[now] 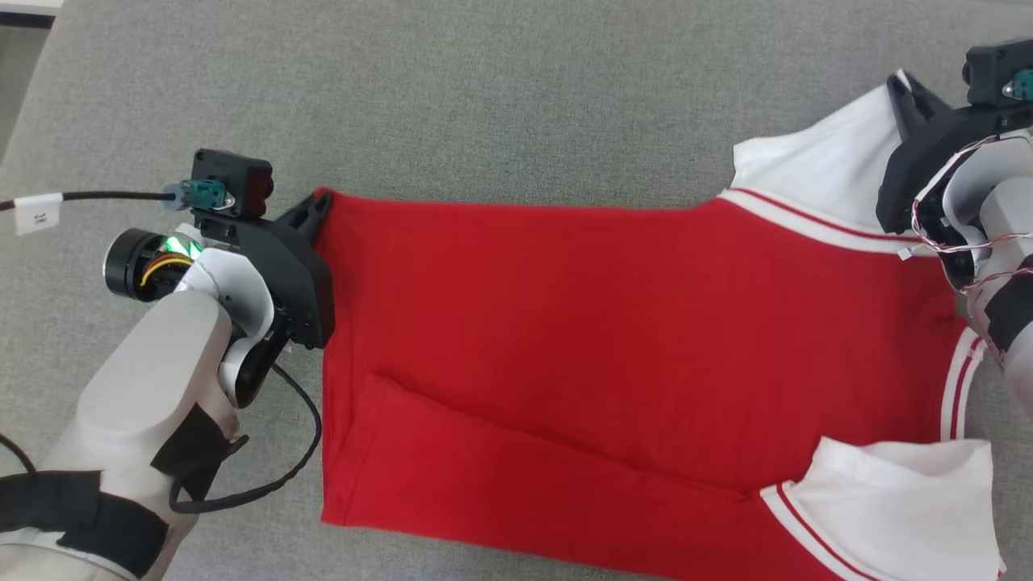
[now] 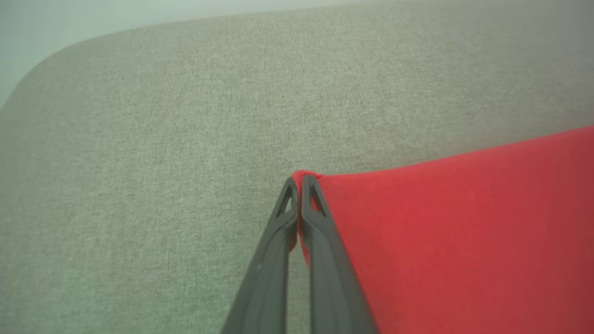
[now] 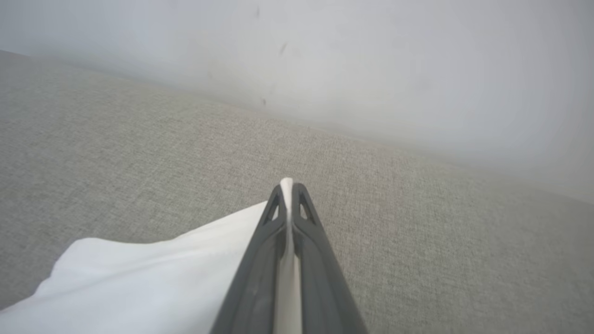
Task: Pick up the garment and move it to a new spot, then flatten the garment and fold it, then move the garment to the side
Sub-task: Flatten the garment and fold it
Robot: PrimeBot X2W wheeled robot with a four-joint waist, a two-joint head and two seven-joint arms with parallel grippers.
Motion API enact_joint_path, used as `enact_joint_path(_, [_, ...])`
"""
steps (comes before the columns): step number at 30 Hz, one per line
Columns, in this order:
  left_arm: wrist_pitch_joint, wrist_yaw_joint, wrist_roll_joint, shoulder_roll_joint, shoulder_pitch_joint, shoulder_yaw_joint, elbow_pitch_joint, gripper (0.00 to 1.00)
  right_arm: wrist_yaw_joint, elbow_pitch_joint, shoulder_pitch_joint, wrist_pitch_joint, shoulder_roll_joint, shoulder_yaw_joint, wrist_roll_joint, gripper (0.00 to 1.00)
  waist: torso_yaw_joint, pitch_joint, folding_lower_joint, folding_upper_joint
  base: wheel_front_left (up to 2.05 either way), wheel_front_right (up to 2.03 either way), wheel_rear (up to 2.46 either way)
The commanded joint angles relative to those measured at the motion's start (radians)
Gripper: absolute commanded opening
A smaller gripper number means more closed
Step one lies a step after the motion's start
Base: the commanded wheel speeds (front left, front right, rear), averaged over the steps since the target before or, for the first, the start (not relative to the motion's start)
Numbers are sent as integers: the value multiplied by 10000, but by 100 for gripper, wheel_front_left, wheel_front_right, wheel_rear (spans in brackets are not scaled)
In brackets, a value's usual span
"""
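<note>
1. Lying spread on the grey table (image 1: 484,97), one red shirt (image 1: 605,323) shows two white sleeves (image 1: 896,500).
2. One left gripper (image 2: 299,182) pinches its red hem corner.
3. One right gripper (image 3: 287,184) clamps the far sleeve (image 1: 815,161).

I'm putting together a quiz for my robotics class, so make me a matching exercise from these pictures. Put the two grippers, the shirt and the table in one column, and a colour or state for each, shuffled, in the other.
Things
1. left gripper
2. right gripper
3. shirt
4. table

Colour or state
a. plain grey
b. shut on a white sleeve
c. spread out, red with white sleeves
d. shut on a red corner

Pairs: 1-d, 2-b, 3-c, 4-a
</note>
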Motion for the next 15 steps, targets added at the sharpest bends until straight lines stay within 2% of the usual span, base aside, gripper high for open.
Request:
enact_joint_path(1, [-213,52,176,20,-84,42,73,0,-29,62,-133,-282,37,-42,-113,0,-34,-62,0,-1,0,0,0])
enact_joint_path(4, [-855,84,253,-31,-111,51,297,0,-29,333,-174,-948,206,-143,-339,0,-138,-276,0,-1,0,0,0])
enact_joint_path(9, [-1452,-12,267,-144,241,-126,760,0,-29,531,286,-1386,501,-301,-420,0,-358,-843,0,-1,0,0,0])
enact_joint_path(15, [-2228,-115,-31,-55,1019,-239,1181,0,-29,-182,1328,-1658,638,-565,-230,0,-773,-1849,0,-1,0,0,0])
